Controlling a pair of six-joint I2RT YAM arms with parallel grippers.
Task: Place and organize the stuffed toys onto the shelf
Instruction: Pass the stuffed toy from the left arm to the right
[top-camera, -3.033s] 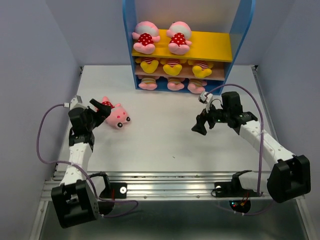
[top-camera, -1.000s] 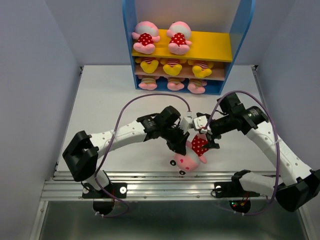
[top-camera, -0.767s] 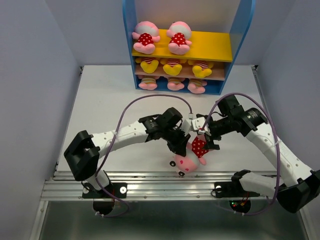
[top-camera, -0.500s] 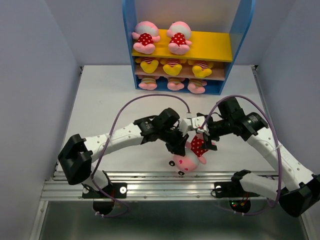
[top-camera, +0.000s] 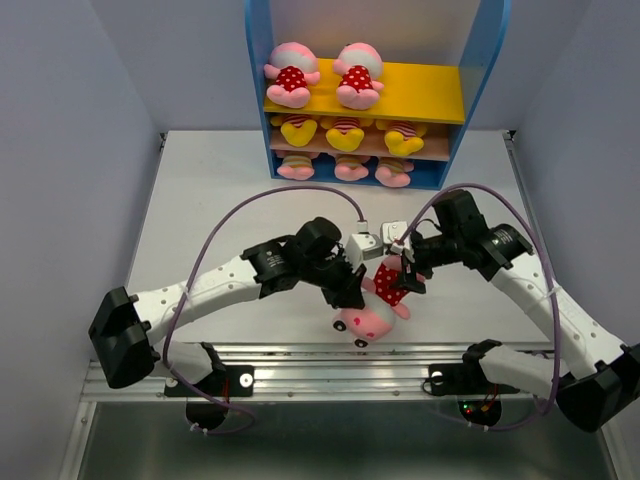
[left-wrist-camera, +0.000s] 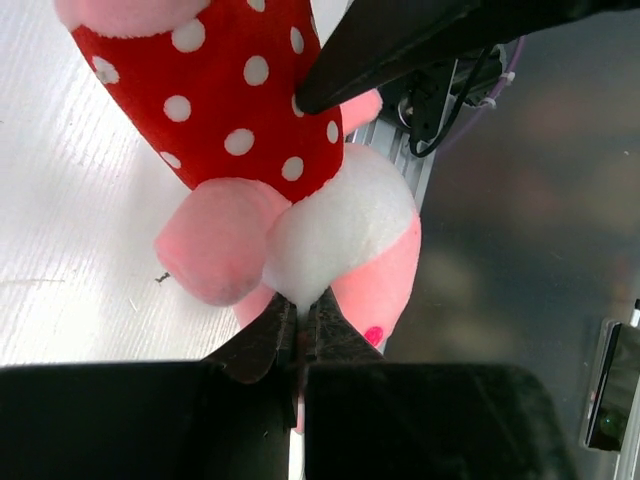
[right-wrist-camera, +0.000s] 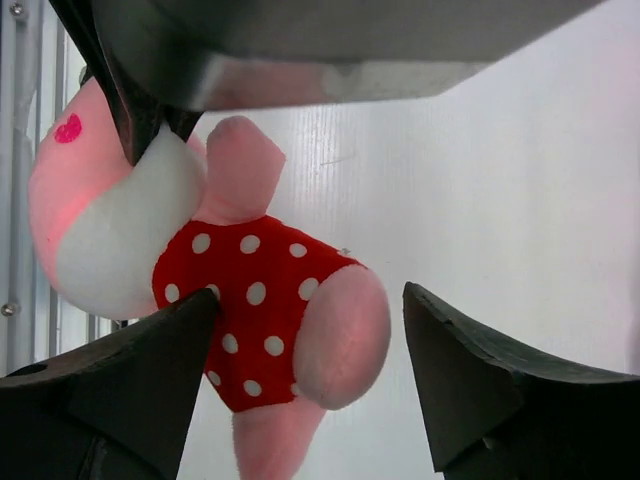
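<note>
Stuffed pig (top-camera: 375, 300) in a red white-dotted outfit is being held out over the front of the white table (top-camera: 230, 200), head toward the near rail, well apart from the shelf (top-camera: 256, 80). On its left side, it is being pinched at the white collar by the left gripper (left-wrist-camera: 298, 320), whose fingers are being pressed tight together on the fabric. On its right side, the red body is being straddled by the right gripper (right-wrist-camera: 310, 295), jaws spread wide: one fingertip (left-wrist-camera: 305, 100) is being laid against the dotted cloth while the other is being kept apart from it.

At the back, two dotted pigs (top-camera: 292, 75) are being carried on the yellow upper board, three yellow bears (top-camera: 345, 135) on the brown middle board, and three pink plush toys (top-camera: 350, 170) on the blue base.
</note>
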